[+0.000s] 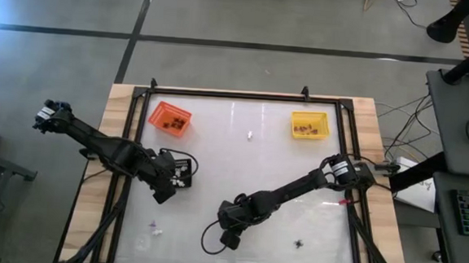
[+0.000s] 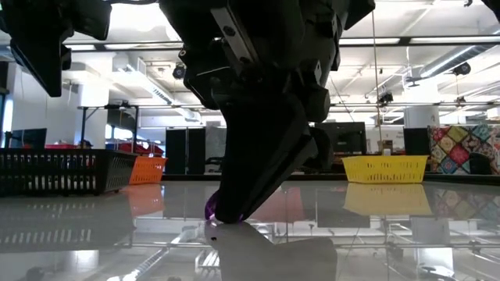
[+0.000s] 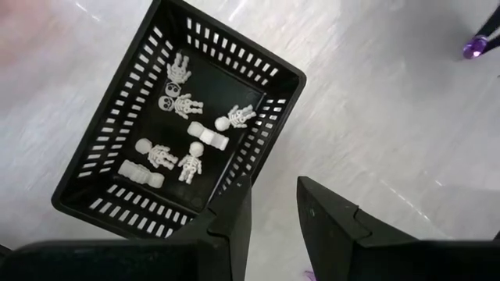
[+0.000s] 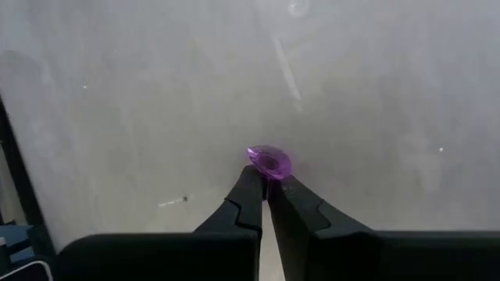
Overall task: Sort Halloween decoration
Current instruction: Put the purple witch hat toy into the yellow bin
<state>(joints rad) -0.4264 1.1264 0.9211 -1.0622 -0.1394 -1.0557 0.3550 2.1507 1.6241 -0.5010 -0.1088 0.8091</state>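
My two arms are dark, nearly black, built of slim links joined by rounded housings. My left arm (image 1: 103,144) ends at its far joint in a pale grey-white cap, and my right arm (image 1: 296,188) wears a light silver ring near its shoulder. A black cable loops beside my right tool (image 1: 229,240). Each tool has two matte black fingers with flat, angular faces tapering to narrow tips. My left tool (image 3: 269,204) shows a small round spot on one finger, perhaps a screw; it is hard to tell.

Right end effector (image 4: 268,187) pinched closed, low; left end effector (image 3: 273,207) parted.
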